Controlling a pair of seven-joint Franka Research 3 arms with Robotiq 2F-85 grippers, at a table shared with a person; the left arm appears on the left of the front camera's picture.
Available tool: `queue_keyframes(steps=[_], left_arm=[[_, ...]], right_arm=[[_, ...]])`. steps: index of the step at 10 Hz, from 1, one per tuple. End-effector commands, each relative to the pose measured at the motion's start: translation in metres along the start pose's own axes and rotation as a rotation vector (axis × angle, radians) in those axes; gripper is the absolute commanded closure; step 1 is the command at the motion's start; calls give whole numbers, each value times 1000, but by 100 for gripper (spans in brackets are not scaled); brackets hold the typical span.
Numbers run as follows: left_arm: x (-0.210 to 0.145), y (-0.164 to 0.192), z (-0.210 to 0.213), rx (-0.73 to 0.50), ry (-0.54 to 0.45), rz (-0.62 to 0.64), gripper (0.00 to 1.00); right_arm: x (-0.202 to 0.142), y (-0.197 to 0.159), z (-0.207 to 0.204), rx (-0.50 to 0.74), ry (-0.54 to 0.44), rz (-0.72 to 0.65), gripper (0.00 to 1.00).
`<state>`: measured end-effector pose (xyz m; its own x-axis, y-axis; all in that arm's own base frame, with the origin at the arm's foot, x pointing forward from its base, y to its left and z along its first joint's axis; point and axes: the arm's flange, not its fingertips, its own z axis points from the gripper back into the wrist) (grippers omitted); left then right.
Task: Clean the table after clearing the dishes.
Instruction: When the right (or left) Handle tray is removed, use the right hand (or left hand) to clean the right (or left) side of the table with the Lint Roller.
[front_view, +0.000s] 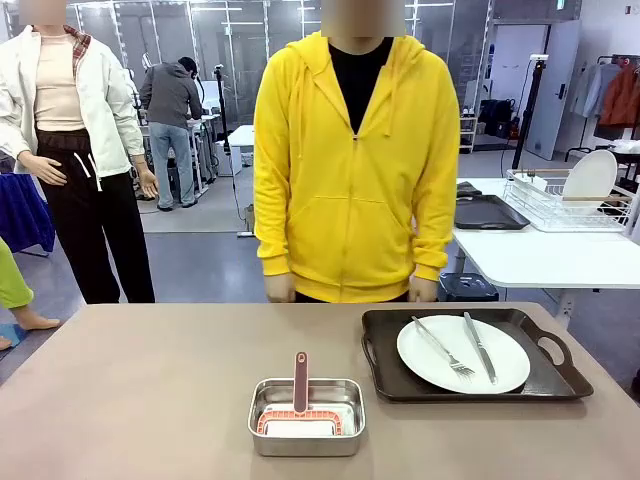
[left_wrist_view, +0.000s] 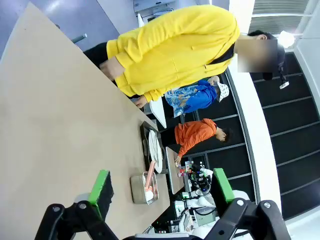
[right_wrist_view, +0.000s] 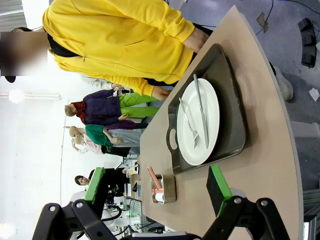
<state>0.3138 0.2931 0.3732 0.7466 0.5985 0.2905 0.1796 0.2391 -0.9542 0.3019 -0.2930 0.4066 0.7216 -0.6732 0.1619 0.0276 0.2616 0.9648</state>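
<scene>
A dark tray (front_view: 378, 372) holding a white plate (front_view: 507, 366), fork (front_view: 443, 349) and knife (front_view: 479, 347) sits on the brown surface (front_view: 130, 390), right of centre. The left tool (left_wrist_view: 162, 186) and right tool (right_wrist_view: 156, 185) hang released and empty. Lifting the tray level from both ends should keep the fork and knife from sliding

Plate (front_view: 425, 358), fork (front_view: 443, 348), knife (front_view: 480, 348) on tray (front_view: 545, 377) right; steel pan (front_view: 306, 446) centre.

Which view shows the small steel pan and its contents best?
The front view: the pan sits near and centred, with a pink-handled tool lying in it. The left wrist view and right wrist view catch the pan small and sideways, its contents unclear.
</scene>
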Motion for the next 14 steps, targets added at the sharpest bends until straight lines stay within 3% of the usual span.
queue_keyframes(steps=[1,14], left_arm=[[3,-6,4,-10,3,13,0],[3,-6,4,-10,3,13,0]], right_arm=[[-1,3,1,13,-3,9,0],[-1,3,1,13,-3,9,0]])
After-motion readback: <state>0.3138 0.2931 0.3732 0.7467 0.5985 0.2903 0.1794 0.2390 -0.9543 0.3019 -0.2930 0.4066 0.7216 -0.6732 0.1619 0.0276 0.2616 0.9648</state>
